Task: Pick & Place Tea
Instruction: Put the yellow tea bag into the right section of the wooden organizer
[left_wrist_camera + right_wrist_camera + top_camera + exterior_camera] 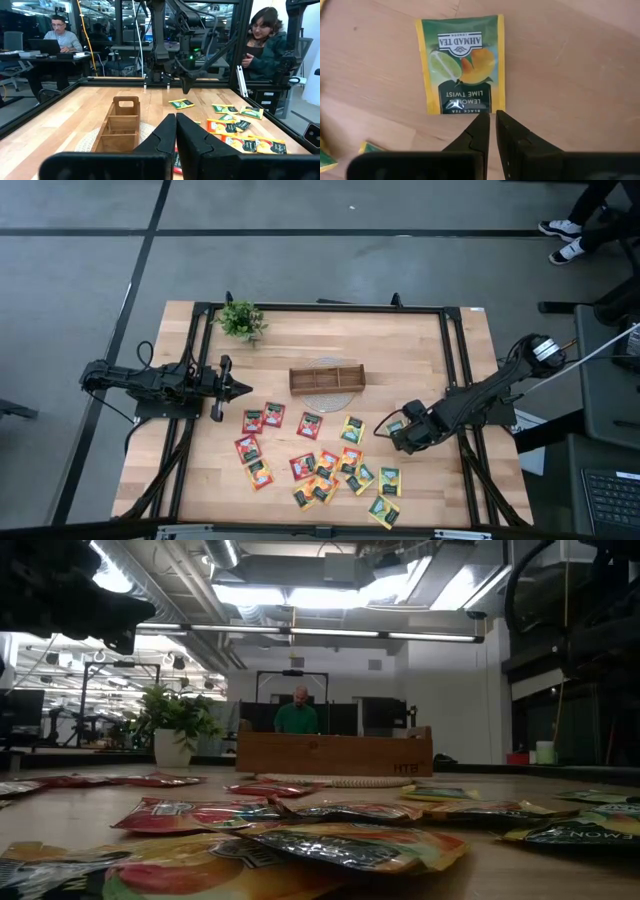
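Note:
Several tea sachets in red, orange and yellow-green lie flat on the wooden table [420,340], most of them in a loose group [330,470]. One yellow-green sachet [462,70] [394,423] lies apart at the right. My right gripper [492,116] [403,436] points down at it, with only a thin slit between its fingers and its tips at the sachet's label-end edge. My left gripper [176,117] [240,388] waits shut and level at the table's left, holding nothing. My right gripper's fingertips [482,122] stand right at the label-end edge [470,111] of the yellow-green sachet, coming from above. The sachet lies flat on the table. I cannot tell whether the tips touch it or the table.
A brown wooden tray [327,378] with compartments stands on a woven mat [327,396] at the table's middle. A small potted plant [240,320] is at the far left. A black frame [450,360] borders the table. People sit beyond it.

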`<control>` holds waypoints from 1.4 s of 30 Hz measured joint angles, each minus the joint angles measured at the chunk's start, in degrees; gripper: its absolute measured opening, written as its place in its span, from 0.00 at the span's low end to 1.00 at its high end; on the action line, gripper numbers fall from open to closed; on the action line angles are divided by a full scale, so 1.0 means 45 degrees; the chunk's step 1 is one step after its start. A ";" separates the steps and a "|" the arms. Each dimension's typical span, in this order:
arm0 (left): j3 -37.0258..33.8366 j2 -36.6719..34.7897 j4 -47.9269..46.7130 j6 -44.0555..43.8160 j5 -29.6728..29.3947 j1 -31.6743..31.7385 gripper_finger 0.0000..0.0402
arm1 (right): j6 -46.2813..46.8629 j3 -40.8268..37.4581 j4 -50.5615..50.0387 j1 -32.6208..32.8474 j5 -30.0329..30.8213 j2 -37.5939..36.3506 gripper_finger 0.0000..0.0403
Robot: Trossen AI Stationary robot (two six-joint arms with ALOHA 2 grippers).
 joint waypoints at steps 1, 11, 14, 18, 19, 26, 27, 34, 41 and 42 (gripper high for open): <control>0.0003 0.0000 -0.0002 0.0000 0.0000 -0.0005 0.03 | -0.0002 0.0000 0.0005 0.0000 -0.0013 0.0049 0.09; 0.0000 0.0000 -0.0005 0.0000 0.0000 -0.0005 0.02 | -0.0031 -0.0562 0.0941 0.0005 -0.0144 0.0215 0.09; 0.0004 -0.0002 0.0000 0.0002 0.0000 -0.0002 0.02 | -0.0035 -0.0766 0.1285 0.0007 -0.0380 0.0215 0.09; 0.0001 0.0000 -0.0003 0.0000 0.0000 -0.0003 0.02 | -0.0055 -0.0792 0.1253 0.0015 -0.0388 0.0215 0.09; 0.0002 -0.0002 -0.0005 0.0000 0.0000 -0.0005 0.02 | -0.0060 -0.0792 0.1258 0.0015 -0.0388 0.0215 0.09; 0.0002 0.0000 -0.0003 0.0000 0.0000 -0.0005 0.02 | -0.0089 -0.1064 0.1571 0.0015 -0.0378 0.0215 0.09; 0.0004 -0.0001 -0.0003 0.0000 0.0000 -0.0005 0.02 | -0.0089 -0.1241 0.1825 0.0015 -0.0378 0.0215 0.09; 0.0004 0.0000 0.0000 0.0003 0.0000 0.0000 0.02 | -0.0038 -0.1945 0.2723 0.0010 -0.0371 0.0157 0.09; -0.0001 0.0000 -0.0005 0.0000 0.0000 -0.0005 0.02 | -0.0075 -0.1972 0.2701 0.0010 -0.0368 0.0167 0.09; 0.0003 -0.0003 -0.0001 0.0000 0.0000 -0.0005 0.02 | -0.0083 -0.1976 0.2697 0.0012 -0.0368 0.0171 0.09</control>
